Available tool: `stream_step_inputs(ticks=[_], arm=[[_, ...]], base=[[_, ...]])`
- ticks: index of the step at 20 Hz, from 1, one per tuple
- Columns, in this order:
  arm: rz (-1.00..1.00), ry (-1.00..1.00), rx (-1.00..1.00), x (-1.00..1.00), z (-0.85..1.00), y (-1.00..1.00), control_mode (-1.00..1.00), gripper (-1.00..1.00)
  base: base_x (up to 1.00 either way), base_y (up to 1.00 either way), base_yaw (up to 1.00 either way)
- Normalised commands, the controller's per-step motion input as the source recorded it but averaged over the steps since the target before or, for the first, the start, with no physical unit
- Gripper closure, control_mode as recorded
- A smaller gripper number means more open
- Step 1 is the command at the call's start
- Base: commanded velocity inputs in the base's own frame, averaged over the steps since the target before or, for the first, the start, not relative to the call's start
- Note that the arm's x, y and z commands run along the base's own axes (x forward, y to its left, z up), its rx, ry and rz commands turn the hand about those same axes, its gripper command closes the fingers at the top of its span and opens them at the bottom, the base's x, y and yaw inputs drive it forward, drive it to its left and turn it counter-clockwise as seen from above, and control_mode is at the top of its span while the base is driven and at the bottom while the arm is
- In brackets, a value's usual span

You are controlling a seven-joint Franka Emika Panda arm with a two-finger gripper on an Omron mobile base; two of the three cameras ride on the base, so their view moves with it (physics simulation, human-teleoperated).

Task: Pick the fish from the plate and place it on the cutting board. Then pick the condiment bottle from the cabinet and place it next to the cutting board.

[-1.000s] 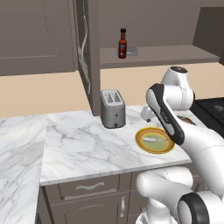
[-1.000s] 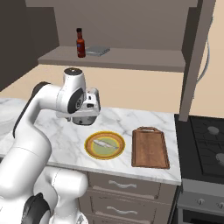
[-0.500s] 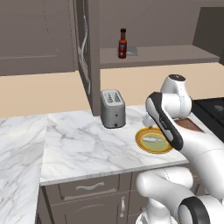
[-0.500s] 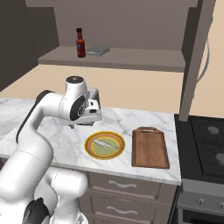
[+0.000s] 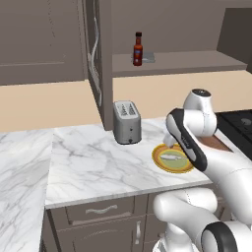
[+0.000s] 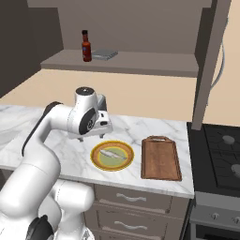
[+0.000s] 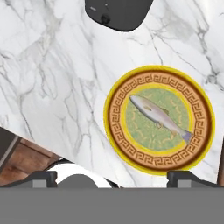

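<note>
So nothing is done yet: my gripper (image 7: 111,177) hangs released above the fish (image 7: 158,117) on its plate (image 7: 113,118), cutting board (image 6: 161,157) bare, condiment bottle (image 6: 86,46) shelved.

Veined glossy marble counter (image 7: 52,87) — brushed-metal toaster (image 5: 127,121) — reddish wooden cutting board (image 6: 161,157)

Fish (image 7: 159,115) on plate (image 6: 112,155); cutting board (image 6: 161,158) right; toaster (image 5: 127,122) left.
</note>
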Motion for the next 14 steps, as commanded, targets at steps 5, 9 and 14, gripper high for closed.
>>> stream_step_inputs(ticks=[5,9,14], arm=[[0.02,-0.02,0.0,0.11,-0.2,-0.06,-1.0,-1.0],[0.03,-0.01,0.0,0.14,-0.23,-0.08,-1.0,-1.0],[0.03,0.0,0.0,0.1,-0.17,-0.11,-1.0,-1.0]], base=[[0.0,0.0,0.0],[0.0,0.0,0.0],[0.0,0.0,0.0]])
